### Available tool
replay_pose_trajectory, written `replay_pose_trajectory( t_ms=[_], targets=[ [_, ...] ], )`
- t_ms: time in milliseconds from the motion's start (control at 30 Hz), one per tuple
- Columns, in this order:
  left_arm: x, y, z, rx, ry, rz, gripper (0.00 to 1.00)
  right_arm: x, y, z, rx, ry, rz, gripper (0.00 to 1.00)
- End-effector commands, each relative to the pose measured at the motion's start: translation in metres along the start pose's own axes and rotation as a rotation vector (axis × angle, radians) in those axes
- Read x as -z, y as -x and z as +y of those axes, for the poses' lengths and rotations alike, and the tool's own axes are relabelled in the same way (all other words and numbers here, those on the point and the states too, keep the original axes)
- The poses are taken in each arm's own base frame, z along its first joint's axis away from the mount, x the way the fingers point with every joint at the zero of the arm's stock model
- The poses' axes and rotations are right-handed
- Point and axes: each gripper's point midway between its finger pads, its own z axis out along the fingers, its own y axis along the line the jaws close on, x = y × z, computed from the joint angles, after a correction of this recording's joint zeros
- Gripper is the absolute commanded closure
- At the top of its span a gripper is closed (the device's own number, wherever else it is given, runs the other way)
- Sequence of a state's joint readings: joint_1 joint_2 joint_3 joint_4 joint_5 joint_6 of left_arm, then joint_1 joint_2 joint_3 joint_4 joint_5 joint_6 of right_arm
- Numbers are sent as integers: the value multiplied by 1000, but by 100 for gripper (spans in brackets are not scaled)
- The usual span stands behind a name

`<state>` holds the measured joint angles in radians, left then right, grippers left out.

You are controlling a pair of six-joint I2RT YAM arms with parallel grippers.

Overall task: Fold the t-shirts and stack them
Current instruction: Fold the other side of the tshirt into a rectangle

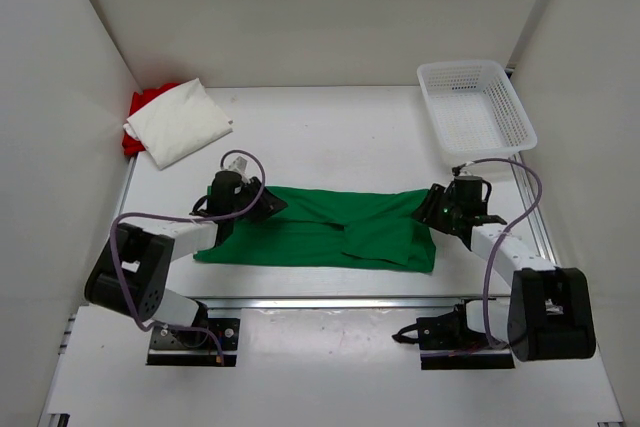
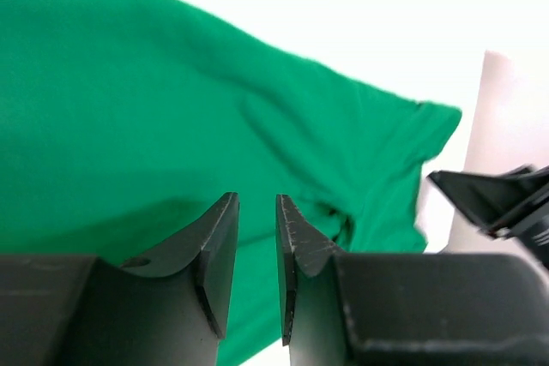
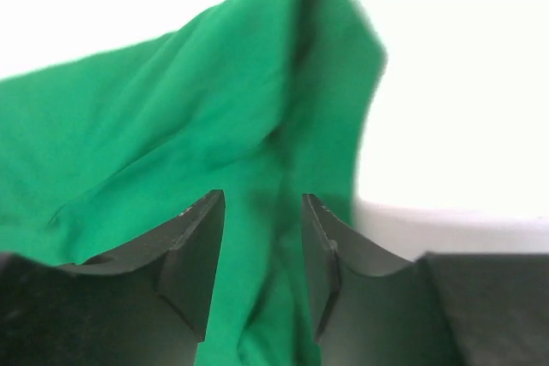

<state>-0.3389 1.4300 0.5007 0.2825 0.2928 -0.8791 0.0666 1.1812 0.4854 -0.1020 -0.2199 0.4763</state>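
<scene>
Nearest in the top view are the two arm bases, left (image 1: 195, 340) and right (image 1: 455, 339), bolted at the near edge of the table (image 1: 330, 137). Just beyond them the green shirt (image 1: 330, 232) lies spread as a wide, low band across the middle of the table, rumpled at its centre, with its near edge close to the table's front rail.

The left gripper (image 1: 268, 202) sits at the shirt's far left corner. The right gripper (image 1: 428, 209) sits at its far right corner, and the far edge runs fairly straight between them.

In the left wrist view the left gripper's (image 2: 256, 203) fingers stand almost together, with only a slim gap. Green cloth (image 2: 129, 126) fills the view beyond them, but I cannot tell whether any of it is pinched.

In the right wrist view the right gripper (image 3: 262, 199) has a fold of the green shirt (image 3: 171, 126) running beyond its fingers. The fold fills the gap, and the cloth rises in a peak past the tips, but this gripper is open, not clamped on the shirt.

The white shirt (image 1: 178, 122) lies folded in the far left corner of the table. It rests partly on the red shirt (image 1: 143, 102), which shows behind it against the left wall. Both are well apart from the green one.

A white mesh basket (image 1: 462, 65) stands at the far right, near the right wall.
</scene>
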Motion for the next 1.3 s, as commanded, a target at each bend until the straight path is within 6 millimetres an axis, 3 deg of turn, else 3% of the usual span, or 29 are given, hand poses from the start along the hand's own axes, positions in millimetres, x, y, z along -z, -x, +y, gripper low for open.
replay_pose_trajectory(
  t_ms=[0,100,233,400,533,600,667,767,833,867,900,933,967,1100,1200,1267],
  targets=[
    [-3,26,-16,54,-79,-50,66,-11,38,0,-13,20,-127,61],
    [-6,28,0,97,-53,-47,66,-20,42,7,-44,91,-118,59],
    [-5,26,24,180,-26,-43,67,-33,48,8,-53,100,-117,67],
    [-1,23,50,269,17,-43,68,-37,65,0,-91,102,-148,100],
    [11,24,77,327,86,-77,70,-36,84,-18,-97,32,-189,99],
    [18,25,88,343,122,-109,70,-37,90,-15,-91,36,-191,99],
    [24,34,90,354,120,-149,70,-38,91,-12,-96,48,-197,84],
    [28,43,84,345,106,-170,70,-36,89,-4,-68,47,-174,70],
    [30,50,66,312,50,-168,68,-24,89,6,-26,35,-179,69],
    [29,47,50,270,16,-146,68,-20,87,1,-11,-15,-182,70],
    [29,55,29,195,-11,-145,67,-12,85,12,34,-29,-192,72],
    [28,47,24,152,-2,-120,67,-5,82,19,55,-31,-194,73],
    [30,55,11,92,-18,-148,66,0,78,23,70,-20,-197,77],
    [35,37,-38,-83,-89,-91,63,-7,20,58,135,93,-63,94],
    [38,18,-49,-160,-117,-36,63,-24,-23,69,158,133,51,97],
    [42,9,-54,-175,-145,2,63,-36,-40,78,169,160,108,98]
  ],
)
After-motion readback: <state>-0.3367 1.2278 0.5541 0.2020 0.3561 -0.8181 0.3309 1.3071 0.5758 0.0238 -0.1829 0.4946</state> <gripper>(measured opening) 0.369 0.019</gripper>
